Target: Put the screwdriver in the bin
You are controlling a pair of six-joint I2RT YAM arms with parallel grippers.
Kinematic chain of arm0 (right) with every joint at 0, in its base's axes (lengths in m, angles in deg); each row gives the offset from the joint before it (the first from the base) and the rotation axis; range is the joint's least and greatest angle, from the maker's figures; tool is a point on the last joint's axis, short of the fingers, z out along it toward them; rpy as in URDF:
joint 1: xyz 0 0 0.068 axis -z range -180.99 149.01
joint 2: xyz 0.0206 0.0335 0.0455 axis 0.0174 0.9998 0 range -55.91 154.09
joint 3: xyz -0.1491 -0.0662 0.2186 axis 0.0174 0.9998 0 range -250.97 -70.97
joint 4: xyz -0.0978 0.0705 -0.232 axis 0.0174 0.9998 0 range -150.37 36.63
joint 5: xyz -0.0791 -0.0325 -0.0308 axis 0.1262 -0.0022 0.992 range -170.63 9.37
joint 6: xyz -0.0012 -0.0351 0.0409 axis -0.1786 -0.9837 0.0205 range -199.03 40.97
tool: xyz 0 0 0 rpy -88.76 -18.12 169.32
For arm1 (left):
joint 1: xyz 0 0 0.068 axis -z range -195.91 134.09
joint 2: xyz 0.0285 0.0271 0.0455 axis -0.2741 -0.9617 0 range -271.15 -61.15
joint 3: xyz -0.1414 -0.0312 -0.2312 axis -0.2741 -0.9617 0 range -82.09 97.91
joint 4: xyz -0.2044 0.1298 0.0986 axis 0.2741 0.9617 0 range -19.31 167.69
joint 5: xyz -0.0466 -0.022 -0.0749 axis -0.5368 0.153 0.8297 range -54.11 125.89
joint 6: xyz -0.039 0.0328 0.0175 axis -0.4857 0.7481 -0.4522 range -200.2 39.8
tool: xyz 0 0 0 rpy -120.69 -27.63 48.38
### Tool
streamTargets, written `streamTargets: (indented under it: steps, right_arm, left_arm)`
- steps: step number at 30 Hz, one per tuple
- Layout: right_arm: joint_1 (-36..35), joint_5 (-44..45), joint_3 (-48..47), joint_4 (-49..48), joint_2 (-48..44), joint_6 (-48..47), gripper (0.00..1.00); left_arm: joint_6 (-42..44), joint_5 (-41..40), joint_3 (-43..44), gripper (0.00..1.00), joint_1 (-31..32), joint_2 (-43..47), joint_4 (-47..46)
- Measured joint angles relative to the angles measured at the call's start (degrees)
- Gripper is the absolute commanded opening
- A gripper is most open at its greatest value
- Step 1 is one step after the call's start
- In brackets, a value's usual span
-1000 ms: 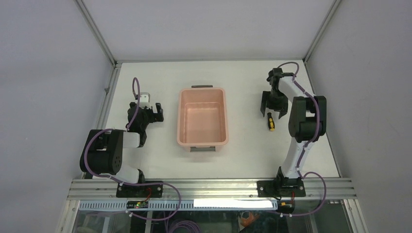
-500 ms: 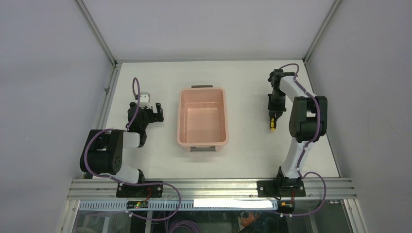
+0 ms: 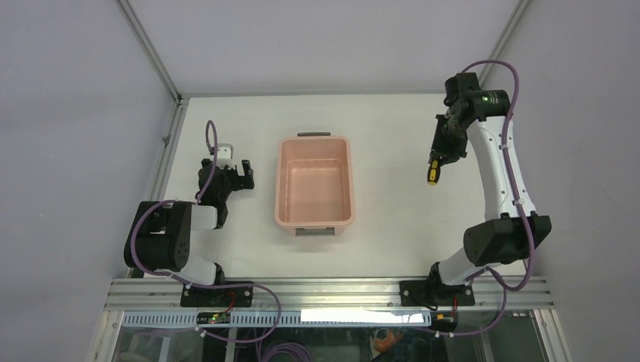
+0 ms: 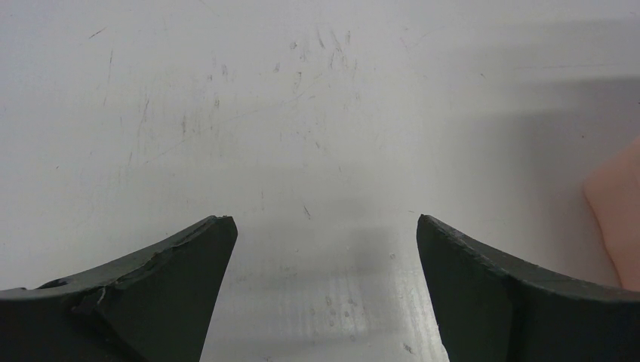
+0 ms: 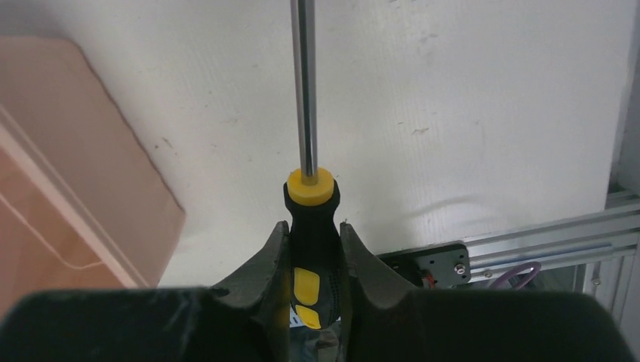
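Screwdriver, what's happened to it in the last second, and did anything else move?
The right end effector, open above it a second ago, shut on the screwdriver by its handle and lifted it off the table as the arm rose. It hangs to the right of the bin, not over it. The bin and the open left end effector stayed put.

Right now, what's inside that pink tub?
Nothing: the tub shows a bare pink floor from above, with nothing covering it. The screwdriver is outside, in the right gripper.
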Motion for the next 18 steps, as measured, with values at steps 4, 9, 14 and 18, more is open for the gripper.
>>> streamTargets:
  steps: [4, 9, 14, 18]
  right_arm:
    - [-6.9, -2.1, -0.1, -0.3, -1.5, 3.8, 0.00]
    - [-24.2, -5.5, 1.5, -8.5, -2.0, 10.2, 0.00]
    - [-39.8, -5.2, 1.3, -17.5, 2.1, 14.8, 0.00]
    - [-46.1, -3.7, -1.3, -21.9, 11.1, 16.5, 0.00]
  left_arm:
    - [0.0, 0.0, 0.0, 0.99, 0.0, 0.0, 0.0]
    - [0.0, 0.0, 0.0, 0.99, 0.0, 0.0, 0.0]
    - [0.0, 0.0, 0.0, 0.99, 0.0, 0.0, 0.0]
    - [0.0, 0.0, 0.0, 0.99, 0.0, 0.0, 0.0]
